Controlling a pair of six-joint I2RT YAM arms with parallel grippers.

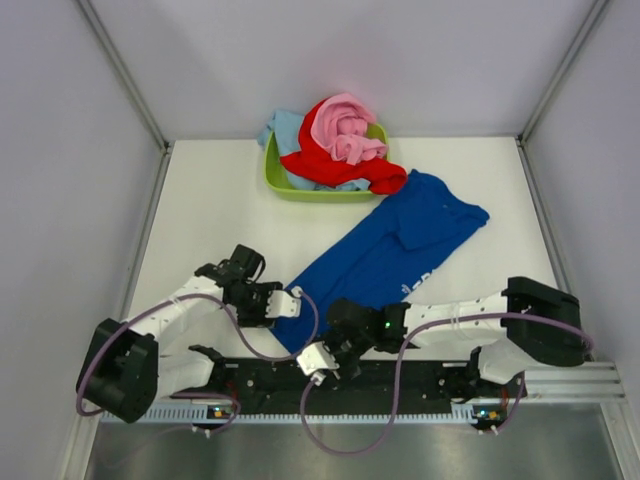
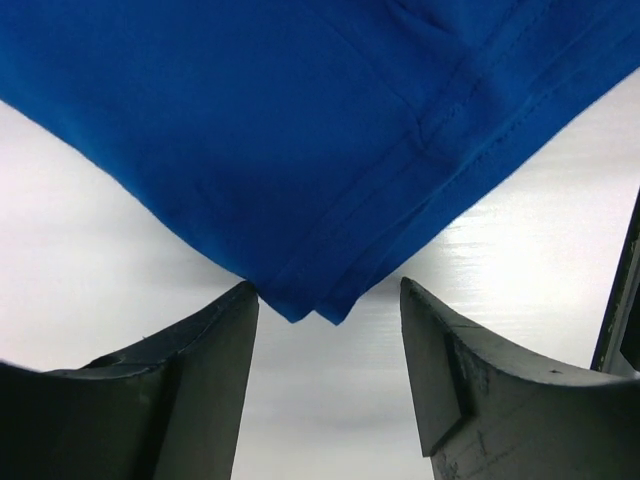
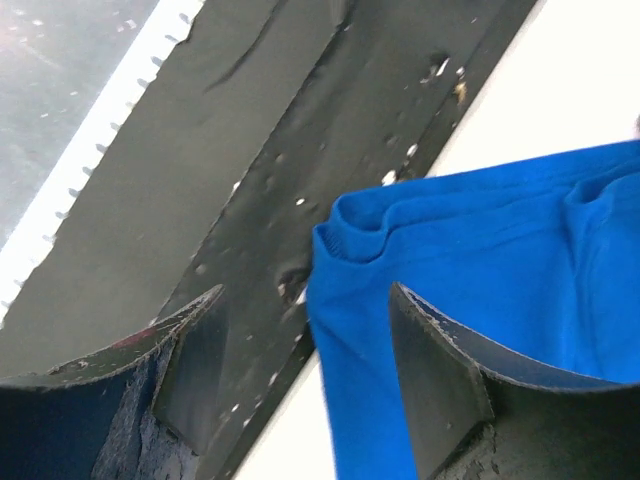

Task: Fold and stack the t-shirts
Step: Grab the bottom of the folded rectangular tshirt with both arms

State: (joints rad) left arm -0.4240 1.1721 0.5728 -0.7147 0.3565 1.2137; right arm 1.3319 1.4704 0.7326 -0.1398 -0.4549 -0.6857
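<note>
A royal blue t-shirt (image 1: 400,245) lies stretched diagonally on the white table, with white lettering showing near its lower edge. My left gripper (image 1: 288,305) stands open at its near left corner. In the left wrist view that hemmed corner (image 2: 300,130) just reaches in between the fingers of the left gripper (image 2: 328,285). My right gripper (image 1: 318,358) is open at the shirt's near end. In the right wrist view a rolled edge of the blue shirt (image 3: 480,230) lies between the spread fingers of the right gripper (image 3: 306,288), unpinched. Red (image 1: 330,160), pink (image 1: 345,130) and light blue (image 1: 285,128) t-shirts are piled in the tub.
The lime green tub (image 1: 300,193) stands at the back middle of the table. The black base rail (image 1: 380,375) runs along the near edge, right under the right gripper, and also shows as the black base rail (image 3: 300,100) in the right wrist view. White walls enclose the table.
</note>
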